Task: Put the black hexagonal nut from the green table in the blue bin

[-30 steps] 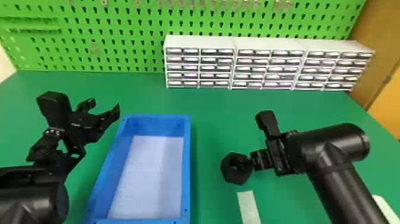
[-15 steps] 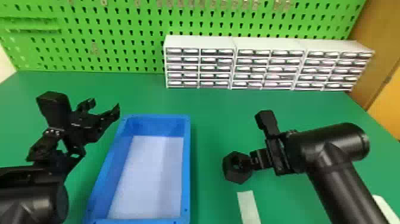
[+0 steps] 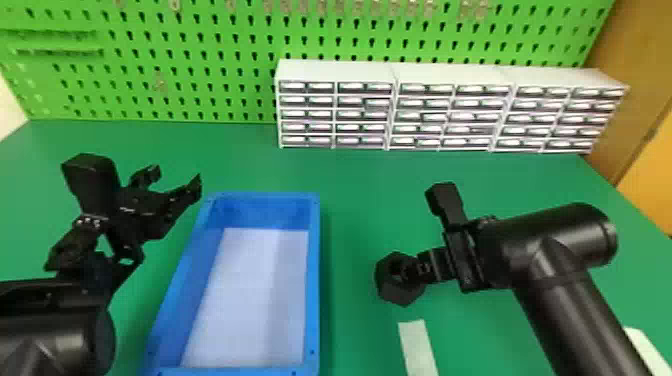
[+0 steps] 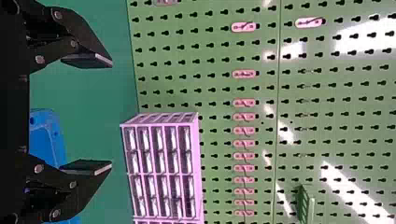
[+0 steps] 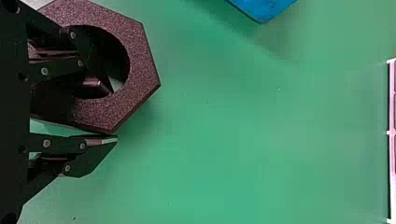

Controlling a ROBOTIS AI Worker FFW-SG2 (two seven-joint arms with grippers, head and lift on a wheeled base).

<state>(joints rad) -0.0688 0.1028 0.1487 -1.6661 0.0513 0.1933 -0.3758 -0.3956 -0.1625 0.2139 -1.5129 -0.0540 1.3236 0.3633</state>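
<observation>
Green desk [image 3: 350, 175] spreads beneath the nut [image 3: 397, 295], which the right gripper [image 3: 406, 272] clamps by one side, one finger in its hole, the other outside. Nearer the robot is a pale strip [image 3: 419, 345]. Left of the nut, apart from it, sits the bin [image 3: 312, 280]. By its far left corner, the left gripper [image 3: 179, 176] has its fingers apart. White drawers [image 3: 335, 70] stand behind, against a green pegboard [image 3: 200, 32].

A white drawer cabinet [image 3: 335, 72] stands before the green pegboard [image 3: 215, 65]; a pale strip [image 3: 419, 347] lies on the tabletop.
</observation>
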